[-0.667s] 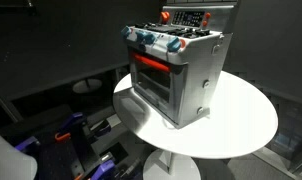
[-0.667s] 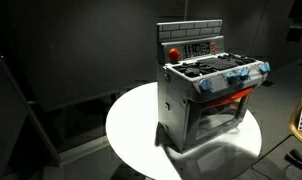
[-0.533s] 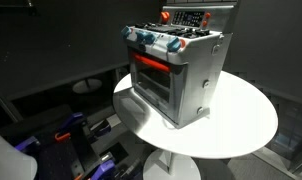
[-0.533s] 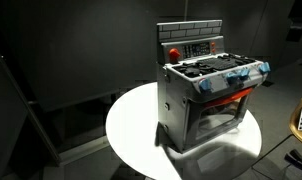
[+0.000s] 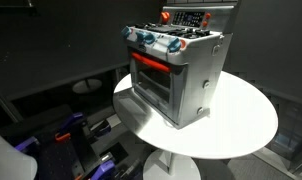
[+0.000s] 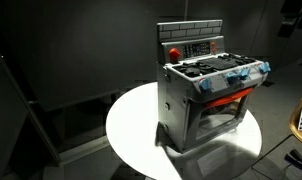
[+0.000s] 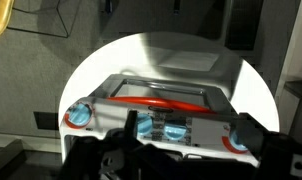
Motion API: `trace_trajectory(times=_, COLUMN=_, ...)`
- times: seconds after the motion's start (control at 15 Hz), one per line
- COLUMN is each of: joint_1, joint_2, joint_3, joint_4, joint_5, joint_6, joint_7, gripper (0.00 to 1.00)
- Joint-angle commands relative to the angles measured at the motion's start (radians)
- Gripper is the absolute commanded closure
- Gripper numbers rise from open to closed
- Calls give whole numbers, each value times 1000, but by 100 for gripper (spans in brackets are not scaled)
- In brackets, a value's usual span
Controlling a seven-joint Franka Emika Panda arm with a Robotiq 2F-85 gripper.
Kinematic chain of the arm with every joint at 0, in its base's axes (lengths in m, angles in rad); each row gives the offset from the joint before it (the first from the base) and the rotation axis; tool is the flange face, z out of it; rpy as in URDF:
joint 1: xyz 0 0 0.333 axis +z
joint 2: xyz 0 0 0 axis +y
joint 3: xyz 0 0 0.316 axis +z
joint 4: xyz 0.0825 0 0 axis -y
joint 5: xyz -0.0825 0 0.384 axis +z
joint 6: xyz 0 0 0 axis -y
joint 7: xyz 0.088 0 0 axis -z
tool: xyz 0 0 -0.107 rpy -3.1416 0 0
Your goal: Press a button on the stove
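While the stove (image 5: 176, 75) is seen standing mid-way on the round white table (image 5: 241, 125), with the gripper (image 7: 186, 140) spread and empty above it, approach is judged in hand, and lowering onto a button of the grey back panel (image 6: 191, 47) is called for.

Both exterior views look down from above worktop height and share the stove and the round worktop under it. In an exterior view the stove (image 5: 176, 70) sits fairly near, its oven front turned toward the lower left, the worktop (image 5: 241, 125) filling the right half. In an exterior view from about the opposite side, the front turns toward the lower right. The wrist view looks steeply down, close over the knob row, with the hand (image 7: 181, 150) along its bottom edge.
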Motion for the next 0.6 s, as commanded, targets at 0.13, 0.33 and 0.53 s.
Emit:
trace_trajectory(times=0.13, joint_1=-7, joint_2=97, joint_3=-19, joint_4=118, joint_5=-24, joint_6=64, joint_7=52, gripper=0)
trace_trajectory(times=0.33, joint_1=-28, joint_2=156, joint_3=-31, joint_4=170, joint_5=-55, joint_6=116, joint_7=79, gripper=0)
trace_trajectory(times=0.53, joint_1=-45, joint_2=214, joint_3=-51, joint_4=208, joint_5=-91, joint_6=181, joint_7=109, gripper=0)
